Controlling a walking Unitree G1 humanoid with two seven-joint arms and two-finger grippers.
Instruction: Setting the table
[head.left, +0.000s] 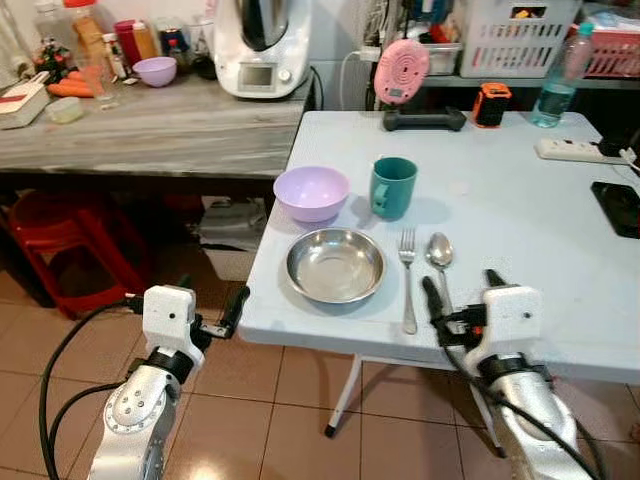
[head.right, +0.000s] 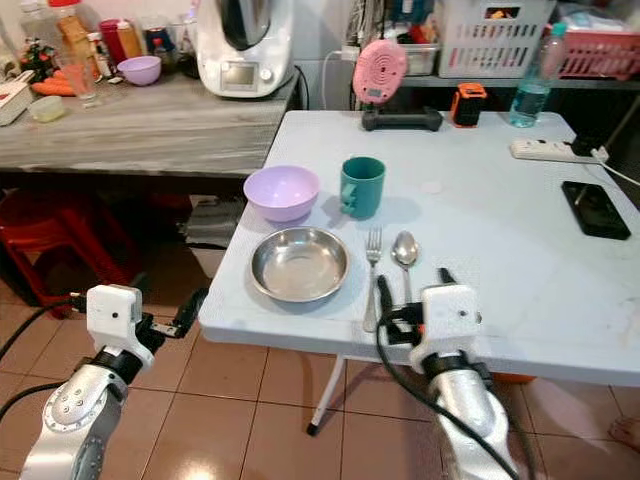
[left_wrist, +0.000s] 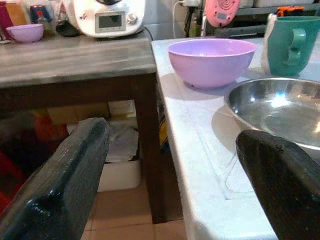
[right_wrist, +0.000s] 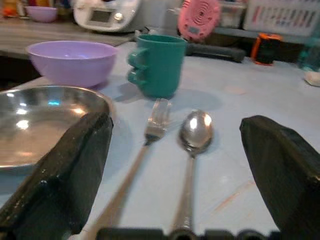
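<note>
Right gripper (head.left: 460, 290) is held at the near edge of the white table (head.left: 520, 210), fingers spread wide, nothing gripped. The spoon (head.left: 439, 262) is seen just ahead between its fingers, the fork (head.left: 408, 275) alongside toward the left finger. Left gripper (head.left: 185, 300) is held off the table's left edge, equally wide open and empty. Beyond it lie the steel plate (head.left: 335, 265), then the lilac bowl (head.left: 312, 193) and the teal mug (head.left: 392, 187).
</note>
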